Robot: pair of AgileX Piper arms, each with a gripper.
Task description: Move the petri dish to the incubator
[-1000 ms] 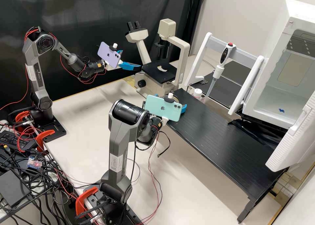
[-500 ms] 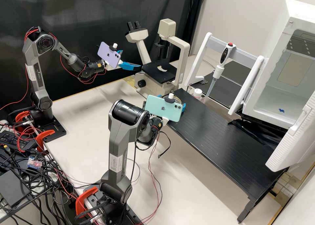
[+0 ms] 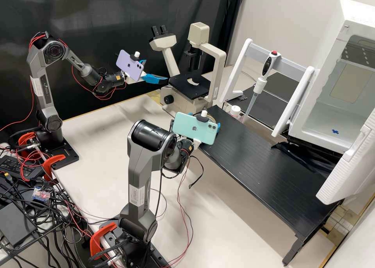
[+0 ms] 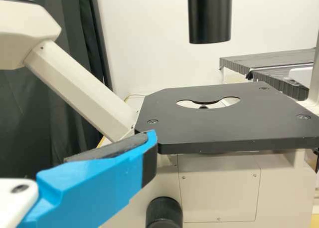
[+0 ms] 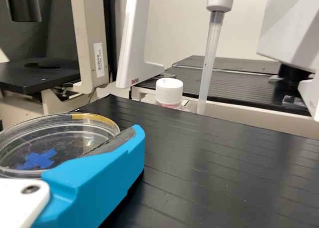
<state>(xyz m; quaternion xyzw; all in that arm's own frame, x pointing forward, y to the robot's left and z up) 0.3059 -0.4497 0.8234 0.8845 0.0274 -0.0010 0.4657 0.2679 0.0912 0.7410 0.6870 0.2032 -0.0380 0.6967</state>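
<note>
Driving this remotely, and my right pincer (image 3: 204,118) looks clamped around the petri dish (image 5: 60,133) at the near corner of the black desk (image 3: 254,158); can't tell if the dish has cleared the top. The left pincer (image 3: 156,71) is spread and holding nothing, by the microscope (image 3: 191,86). For the grab, I'd squeeze only enough that the smooth clear wall doesn't slip or tilt, then lift straight and level before swinging over to the open incubator (image 3: 310,134). I'd also steer wide of the pipette (image 5: 210,63) and the little white-capped bottle (image 5: 169,92). The dish is round and shallow, glossy plastic, with a yellow strip (image 5: 92,118) on the rim and a blue cross (image 5: 39,159) showing through from beneath it. Dark pad on the blue finger (image 5: 99,183) looks matte; the desk is finely ribbed with a dull sheen.
</note>
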